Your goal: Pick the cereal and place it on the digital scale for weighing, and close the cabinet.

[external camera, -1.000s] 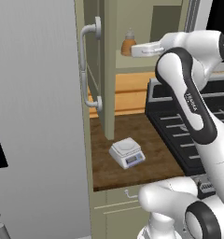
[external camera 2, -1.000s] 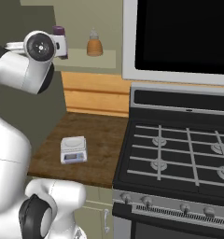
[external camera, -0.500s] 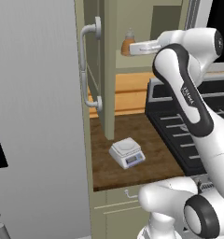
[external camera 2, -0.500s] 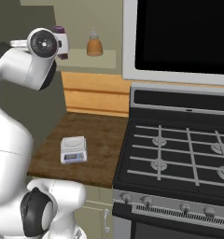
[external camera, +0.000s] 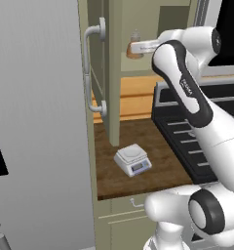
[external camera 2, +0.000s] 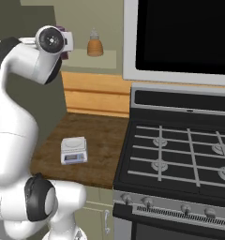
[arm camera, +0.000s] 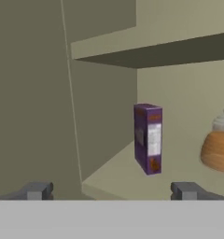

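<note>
The jaws [arm camera: 111,190] stand spread wide with nothing between them, aimed into the open cabinet [external camera: 114,73]. Straight ahead along their line, a little right of centre, the cereal [arm camera: 148,138] stands upright on the lower shelf [arm camera: 132,179], well short of being reached. Its long axis is vertical, and it shows one narrow face and its printed side, so it sits turned at an angle to the fingers; I judge the wrist may need a slight roll so the pads meet its two broad faces. Just right of the box, apart from it, sits the orange-brown bottle [arm camera: 218,147], close enough that the right finger could brush it on the way in. An upper shelf [arm camera: 151,46] hangs overhead. Outward and below, the digital scale [external camera: 132,160] rests on the wooden worktop [external camera: 153,171], beside the stove [external camera 2: 180,154]. The cabinet door [external camera: 97,73] stands open.
</note>
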